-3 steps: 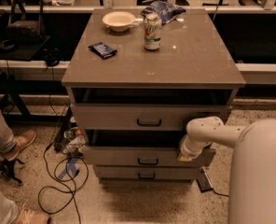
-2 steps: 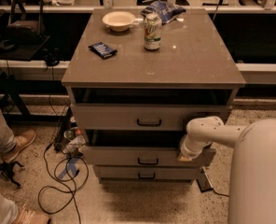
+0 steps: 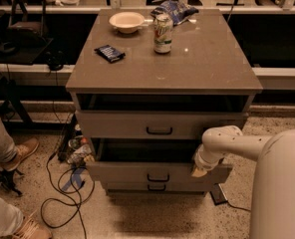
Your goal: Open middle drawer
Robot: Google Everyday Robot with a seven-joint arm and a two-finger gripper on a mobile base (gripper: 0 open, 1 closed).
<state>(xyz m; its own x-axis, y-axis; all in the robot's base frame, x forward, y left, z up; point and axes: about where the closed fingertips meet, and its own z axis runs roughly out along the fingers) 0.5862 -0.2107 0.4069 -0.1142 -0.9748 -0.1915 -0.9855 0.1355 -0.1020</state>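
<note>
The middle drawer (image 3: 122, 173) is a wide grey-beige drawer with a small black handle (image 3: 158, 177) at its centre. It stands pulled out further than the drawers above and below, and a dark gap shows above its front. My gripper (image 3: 199, 170) is at the end of the white arm (image 3: 232, 142), which reaches in from the right. The gripper sits at the right end of the middle drawer's top edge, well right of the handle.
The top drawer (image 3: 112, 125) also stands slightly out, and the bottom drawer (image 3: 156, 187) sits just under the middle one. On the cabinet top are a can (image 3: 163, 33), a bowl (image 3: 127, 21), a dark packet (image 3: 109, 53) and a chip bag (image 3: 173, 9). Cables (image 3: 68, 183) and a person's legs (image 3: 3, 148) are at the left.
</note>
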